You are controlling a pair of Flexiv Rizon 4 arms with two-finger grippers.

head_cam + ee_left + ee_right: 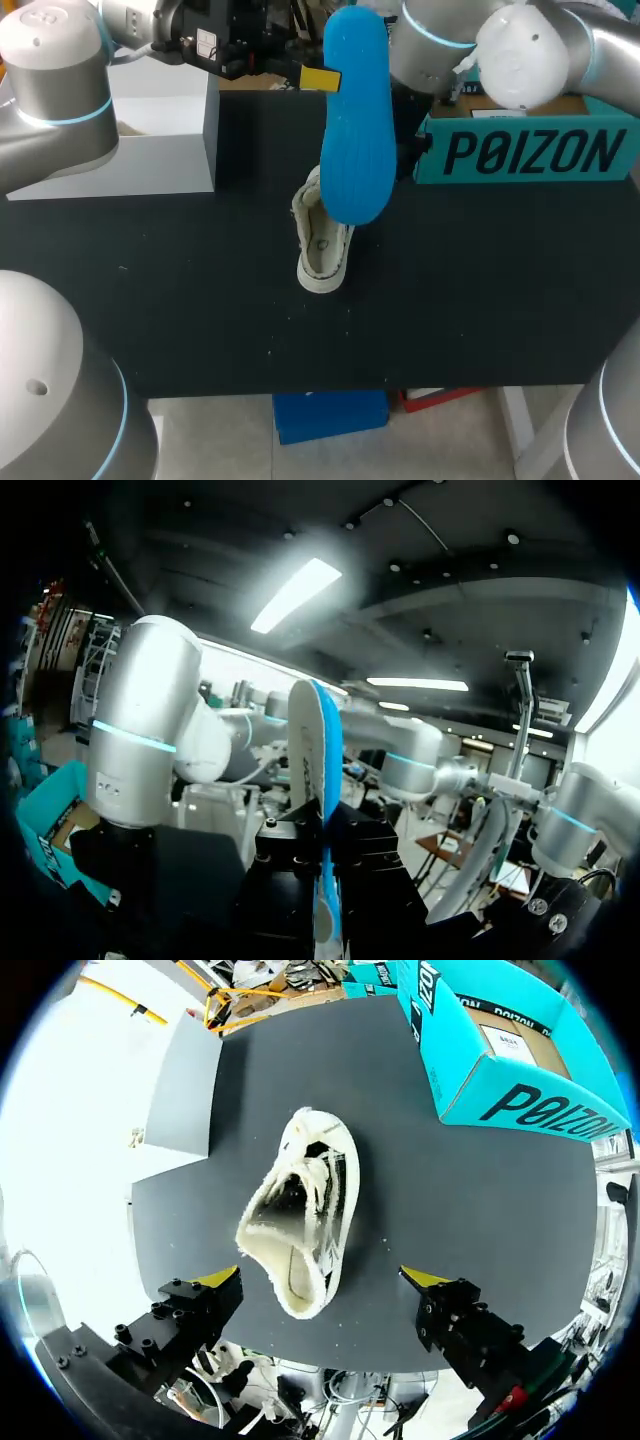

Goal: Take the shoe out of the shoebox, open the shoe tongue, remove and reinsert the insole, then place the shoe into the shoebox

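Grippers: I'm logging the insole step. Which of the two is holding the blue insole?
The left gripper: it is shut on the blue insole, holding it up edge-on between its fingers. The right gripper hangs open over the shoe, empty.

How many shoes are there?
1. The white shoe lies in the middle of the black table, below the blue insole. Another could hide inside the teal shoebox.

Bold dark brand lettering (535, 152) on teal shoebox (428, 170) side wall, table's (200, 300) far right corner, small white sticker (510, 1042) inside, illegible.
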